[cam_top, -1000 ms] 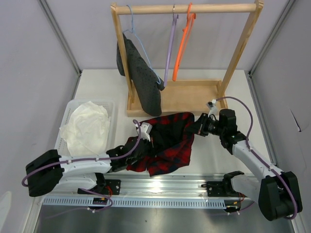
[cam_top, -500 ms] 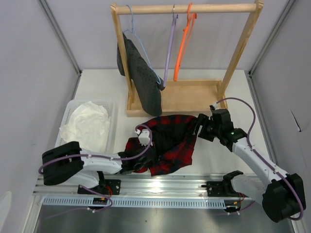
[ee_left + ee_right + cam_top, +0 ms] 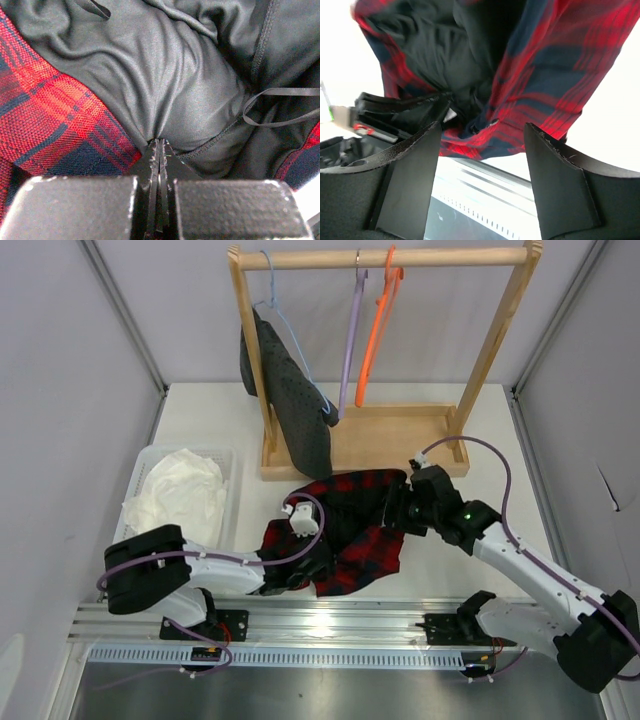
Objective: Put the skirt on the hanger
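Left arm: stretched low along the near edge, forearm running rightward from its base, wrist over the near-left part of the skirt. Left claw: shut tight, fingers pressed together on a fold of the skirt's black lining, creases fanning out from the tips. Right arm: elbow out to the right, forearm angled inward and away from the bases, wrist at the skirt's far-right corner. Right claw: spread wide, nothing gripped, plaid cloth just ahead of the fingers.

White surface, closed in by pale grey walls; metal rail across the near edge. On the left, a white basket full of white cloth. At the back, a wooden rack.

Skirt: bunched on the surface between the two claws, in front of the rack's base, lining turned up in the middle. Long axis slanted, near-left end by the left claw, far-right end by the right claw. Hanger: lilac, hooked on the rack's top bar, between a blue hanger carrying a dark grey garment and an orange hanger; seen edge-on, long axis running down from the bar toward the rack's base, apart from the skirt.
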